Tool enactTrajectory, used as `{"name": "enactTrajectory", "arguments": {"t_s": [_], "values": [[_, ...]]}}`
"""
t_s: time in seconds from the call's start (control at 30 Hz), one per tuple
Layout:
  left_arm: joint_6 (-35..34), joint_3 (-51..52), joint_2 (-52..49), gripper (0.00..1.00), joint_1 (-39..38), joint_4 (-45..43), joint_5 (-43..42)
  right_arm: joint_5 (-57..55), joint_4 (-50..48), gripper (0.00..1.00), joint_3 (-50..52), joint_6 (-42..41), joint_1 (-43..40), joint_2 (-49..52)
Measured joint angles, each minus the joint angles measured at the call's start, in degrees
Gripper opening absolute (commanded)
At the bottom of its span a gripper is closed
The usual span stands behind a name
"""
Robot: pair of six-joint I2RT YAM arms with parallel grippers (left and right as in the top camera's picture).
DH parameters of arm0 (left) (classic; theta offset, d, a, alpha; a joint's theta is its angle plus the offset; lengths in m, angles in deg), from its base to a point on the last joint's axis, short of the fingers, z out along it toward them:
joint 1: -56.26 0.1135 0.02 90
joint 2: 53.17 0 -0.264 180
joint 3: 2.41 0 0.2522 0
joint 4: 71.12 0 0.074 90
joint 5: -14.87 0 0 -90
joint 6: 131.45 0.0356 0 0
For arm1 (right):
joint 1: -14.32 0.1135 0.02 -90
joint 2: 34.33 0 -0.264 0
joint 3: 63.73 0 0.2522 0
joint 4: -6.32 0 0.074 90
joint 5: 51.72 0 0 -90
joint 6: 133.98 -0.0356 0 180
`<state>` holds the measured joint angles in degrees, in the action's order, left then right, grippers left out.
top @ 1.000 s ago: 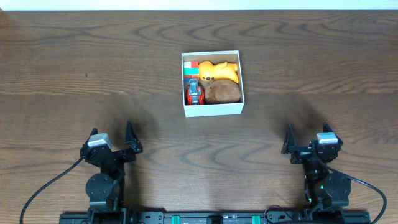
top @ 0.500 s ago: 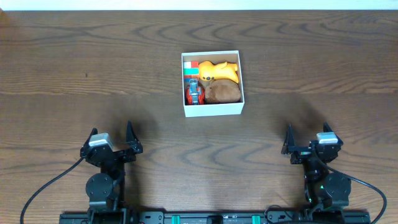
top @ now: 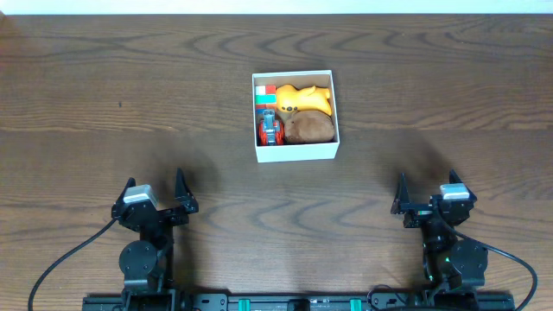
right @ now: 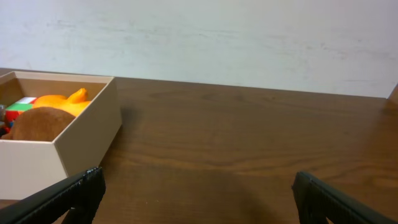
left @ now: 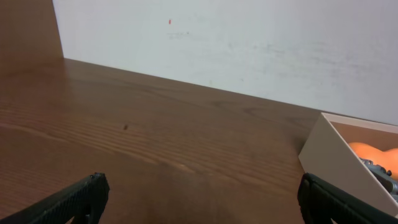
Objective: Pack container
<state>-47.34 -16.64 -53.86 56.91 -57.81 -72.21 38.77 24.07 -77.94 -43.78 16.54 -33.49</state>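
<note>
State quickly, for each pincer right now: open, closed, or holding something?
Left pincer: open, holding nothing.
Right pincer: open, holding nothing.

Quantity on table: one container (top: pixel 296 153). Contents, four items: one yellow toy (top: pixel 302 98), one brown lump (top: pixel 309 129), one red-and-grey toy (top: pixel 271 131), one multicoloured block (top: pixel 265 93). Grippers, two: left gripper (top: pixel 155 180), right gripper (top: pixel 426 178).
</note>
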Motion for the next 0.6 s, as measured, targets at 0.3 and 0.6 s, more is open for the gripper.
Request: {"name": "enactTrajectory", "arguments": {"t_s": [0.3, 0.6], "values": [[0.0, 0.0, 0.0, 0.98, 0.0, 0.0, 0.0, 0.0, 0.0, 0.99, 0.0, 0.0, 0.0, 0.0], [-0.02, 0.0, 0.0, 0.98, 0.0, 0.0, 0.0, 0.0, 0.0, 0.99, 0.0, 0.0, 0.0, 0.0]]}}
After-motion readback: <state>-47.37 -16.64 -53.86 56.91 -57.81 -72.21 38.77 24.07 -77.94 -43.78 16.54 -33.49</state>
